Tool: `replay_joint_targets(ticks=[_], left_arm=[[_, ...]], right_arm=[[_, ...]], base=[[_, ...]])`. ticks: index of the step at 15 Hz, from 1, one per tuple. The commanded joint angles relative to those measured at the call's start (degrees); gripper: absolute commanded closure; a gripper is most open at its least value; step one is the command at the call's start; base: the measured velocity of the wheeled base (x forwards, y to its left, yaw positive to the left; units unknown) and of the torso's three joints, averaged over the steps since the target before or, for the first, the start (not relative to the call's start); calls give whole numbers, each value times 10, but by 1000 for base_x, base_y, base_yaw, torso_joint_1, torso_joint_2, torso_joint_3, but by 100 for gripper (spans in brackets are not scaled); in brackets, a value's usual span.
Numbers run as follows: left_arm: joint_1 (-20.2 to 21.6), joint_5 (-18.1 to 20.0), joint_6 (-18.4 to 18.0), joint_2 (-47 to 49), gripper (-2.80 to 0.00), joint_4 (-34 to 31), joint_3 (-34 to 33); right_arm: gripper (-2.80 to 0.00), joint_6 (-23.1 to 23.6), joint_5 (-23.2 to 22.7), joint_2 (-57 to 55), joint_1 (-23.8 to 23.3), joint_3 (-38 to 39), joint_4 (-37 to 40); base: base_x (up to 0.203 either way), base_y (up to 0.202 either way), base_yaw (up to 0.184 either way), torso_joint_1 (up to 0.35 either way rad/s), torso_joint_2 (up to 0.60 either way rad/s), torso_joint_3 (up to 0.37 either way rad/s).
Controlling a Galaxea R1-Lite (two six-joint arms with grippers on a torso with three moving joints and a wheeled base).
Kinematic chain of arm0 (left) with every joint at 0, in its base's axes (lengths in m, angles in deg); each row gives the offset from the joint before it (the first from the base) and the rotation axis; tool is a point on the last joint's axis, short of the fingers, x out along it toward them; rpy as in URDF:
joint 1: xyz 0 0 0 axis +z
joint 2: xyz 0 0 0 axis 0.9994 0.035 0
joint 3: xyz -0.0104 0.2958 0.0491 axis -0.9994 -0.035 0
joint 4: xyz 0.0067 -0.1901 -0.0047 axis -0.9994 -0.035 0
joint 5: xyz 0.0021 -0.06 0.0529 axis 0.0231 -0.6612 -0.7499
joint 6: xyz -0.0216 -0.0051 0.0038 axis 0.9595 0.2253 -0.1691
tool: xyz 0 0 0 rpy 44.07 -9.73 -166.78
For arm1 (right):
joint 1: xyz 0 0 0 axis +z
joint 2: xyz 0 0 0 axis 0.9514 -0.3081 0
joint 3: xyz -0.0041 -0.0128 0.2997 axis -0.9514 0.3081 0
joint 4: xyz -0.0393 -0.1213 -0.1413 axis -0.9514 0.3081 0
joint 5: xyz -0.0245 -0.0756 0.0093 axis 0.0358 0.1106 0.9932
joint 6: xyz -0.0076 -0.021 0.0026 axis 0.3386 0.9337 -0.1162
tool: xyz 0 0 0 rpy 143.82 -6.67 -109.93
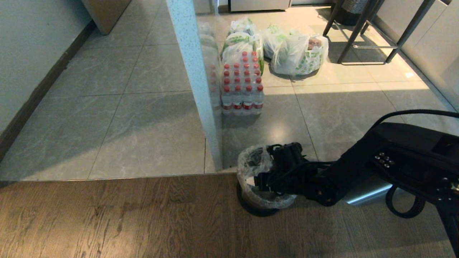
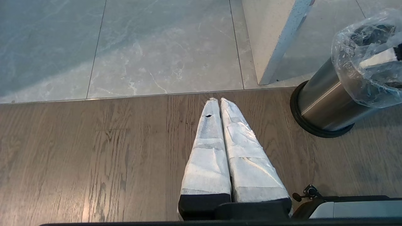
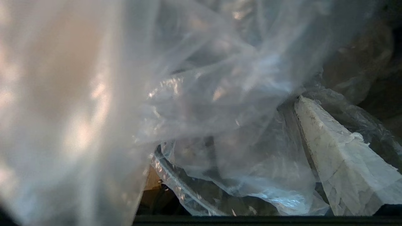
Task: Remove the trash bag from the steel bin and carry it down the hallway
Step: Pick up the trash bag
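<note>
Clear trash bag in steel bin | R gripper spread wide at rim | L gripper closed

- Head view: daylight enters from 1 o'clock; bright patch on the tile floor, long chair-leg shadows beside it.
- Wood floor at 6 o'clock dim.
- Left wrist view: even, sharp; soft sheen on tiles.
- Right wrist view: plastic bag against lens, blurred, hazy glare toward 9 o'clock; dark at 3 o'clock.

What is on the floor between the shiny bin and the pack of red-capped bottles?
Nothing: between the steel bin and the bottle pack, the head view shows only bare grey floor tiles.
</note>
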Motion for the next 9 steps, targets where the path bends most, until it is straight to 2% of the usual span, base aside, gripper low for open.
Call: replay_joint_targets(ticks=[1,9], left_arm=[[0,0,0,0,0,0,-1],[0,0,0,0,0,0,-1]], right_arm=[[-280,-1,0,-17,0,-7,-5],[-280,-2,-23,-43,-1,-27,0]], base=[[0,0,0,0,0,0],[0,0,0,0,0,0]])
